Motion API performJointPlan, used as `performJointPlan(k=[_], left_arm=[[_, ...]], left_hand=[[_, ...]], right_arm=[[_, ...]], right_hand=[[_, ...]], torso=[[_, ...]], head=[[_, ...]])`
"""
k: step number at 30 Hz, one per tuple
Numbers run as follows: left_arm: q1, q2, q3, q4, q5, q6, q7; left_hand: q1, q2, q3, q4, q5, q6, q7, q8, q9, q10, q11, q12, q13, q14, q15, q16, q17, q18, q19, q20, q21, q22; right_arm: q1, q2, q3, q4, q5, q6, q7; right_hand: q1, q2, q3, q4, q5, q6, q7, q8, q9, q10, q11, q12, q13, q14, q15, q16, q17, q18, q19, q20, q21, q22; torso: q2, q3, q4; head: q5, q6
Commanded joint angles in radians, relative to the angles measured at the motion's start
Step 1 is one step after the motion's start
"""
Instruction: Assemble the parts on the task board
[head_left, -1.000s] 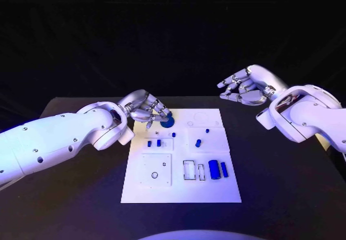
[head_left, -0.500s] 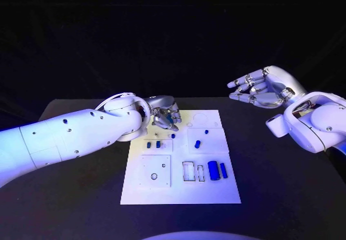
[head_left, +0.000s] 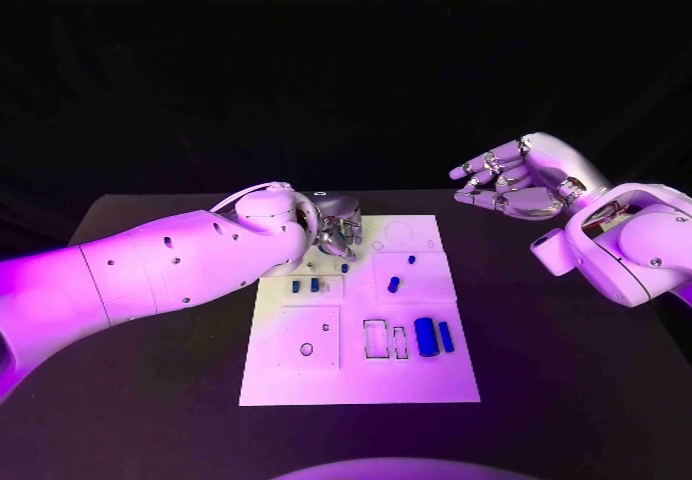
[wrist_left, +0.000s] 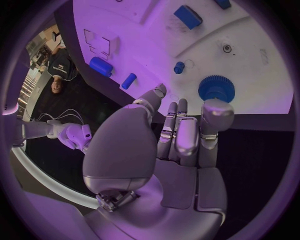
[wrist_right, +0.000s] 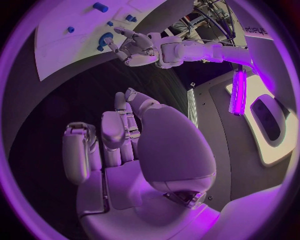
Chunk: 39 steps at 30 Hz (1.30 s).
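The left hand (head_left: 335, 228) is seen poised over the far left corner of the task board (head_left: 361, 385), its fingers (wrist_left: 178, 135) loosely curled and apart, with nothing held between them. In the left wrist view the fingertips hang just short of the blue gear (wrist_left: 216, 88), which lies on the board; whether any fingertip touches it cannot be told.

Taking the board as the landmark and starting at its near edge: the near strip is bare white. Further in, on the left half, a square plate with a small oval hole (head_left: 307, 349) is set, and to its right two empty rectangular slots (head_left: 376, 339) are followed by a thick blue cylinder (head_left: 426, 334) and a thinner blue bar (head_left: 447, 337). Beyond these, at mid-board, two short blue pegs (head_left: 304, 286) stand on the left and a blue pin (head_left: 394, 285) lies right of centre, with a smaller blue piece (head_left: 410, 262) just past it. At the far end, the gear is largely hidden under the left hand in the head view.

The right hand (head_left: 512, 183) is held raised off the board's far right corner, well apart from it, fingers spread and empty.

The step in hand is judged to be the grasping of the gear. It would be done well if the fingers were lowered squarely around the rim, so that the gear is lifted level and not pushed across the board.
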Motion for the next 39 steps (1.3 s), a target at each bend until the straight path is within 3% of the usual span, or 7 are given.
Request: performJointPlan(k=[1, 16, 27, 39], left_arm=[[-0.001, 0.007, -0.001, -0.01, -0.033, 0.042, -0.03], [-0.011, 0.024, -0.01, -0.037, -0.009, 0.07, -0.014], [-0.021, 0.025, -0.011, -0.034, -0.006, 0.083, -0.018], [-0.042, 0.03, -0.011, -0.049, -0.006, 0.072, -0.023]], left_hand=[[-0.002, -0.006, -0.008, 0.002, -0.002, -0.001, 0.001, -0.002, 0.001, 0.009, 0.0, 0.005, -0.001, 0.008, 0.0, 0.007, 0.001, -0.02, 0.006, -0.001, 0.005, 0.002], [-0.016, -0.004, -0.033, 0.022, -0.003, 0.003, 0.0, -0.003, 0.001, 0.019, -0.003, 0.007, -0.003, 0.016, -0.002, 0.015, 0.012, -0.023, 0.019, -0.003, 0.016, 0.011], [-0.011, 0.002, -0.035, 0.026, 0.0, 0.009, -0.001, -0.001, 0.003, 0.03, -0.005, 0.01, -0.002, 0.017, -0.003, 0.017, 0.014, -0.023, 0.022, -0.004, 0.016, 0.012], [0.032, 0.025, 0.0, 0.017, 0.002, 0.021, -0.004, 0.001, 0.003, 0.045, -0.008, 0.0, -0.006, 0.019, -0.007, 0.02, 0.018, -0.025, 0.027, -0.008, 0.019, 0.017]], right_arm=[[-0.001, 0.002, 0.0, 0.001, -0.052, 0.018, -0.006], [-0.001, 0.01, 0.0, -0.01, -0.069, 0.018, -0.018], [-0.001, 0.017, 0.0, -0.016, -0.073, 0.024, -0.023], [-0.002, 0.019, 0.0, -0.017, -0.075, 0.026, -0.022]], right_hand=[[-0.01, 0.0, 0.001, 0.004, -0.004, 0.001, 0.009, 0.002, 0.0, 0.004, 0.001, -0.003, -0.001, 0.025, 0.003, 0.005, 0.001, -0.004, 0.051, 0.001, 0.004, 0.148], [-0.013, 0.001, -0.001, 0.008, -0.011, -0.002, 0.01, 0.001, 0.0, 0.008, 0.002, -0.015, -0.012, 0.028, 0.004, 0.012, 0.007, -0.005, 0.052, 0.002, 0.006, 0.15], [-0.012, 0.002, 0.0, 0.008, -0.011, -0.002, 0.01, 0.001, 0.0, 0.009, 0.002, -0.017, -0.014, 0.029, 0.004, 0.015, 0.01, -0.005, 0.052, 0.002, 0.007, 0.151], [-0.011, 0.003, 0.0, 0.008, -0.011, -0.002, 0.01, 0.002, 0.0, 0.01, 0.002, -0.018, -0.016, 0.03, 0.004, 0.019, 0.013, -0.005, 0.052, 0.002, 0.008, 0.152]], torso=[[0.001, 0.0002, -0.0001], [0.0, 0.0003, 0.0011], [-0.001, 0.0004, -0.0001], [0.0, 0.0005, -0.0005]], head=[[0.001, -0.005], [0.004, -0.017], [0.008, -0.018], [0.005, -0.021]])
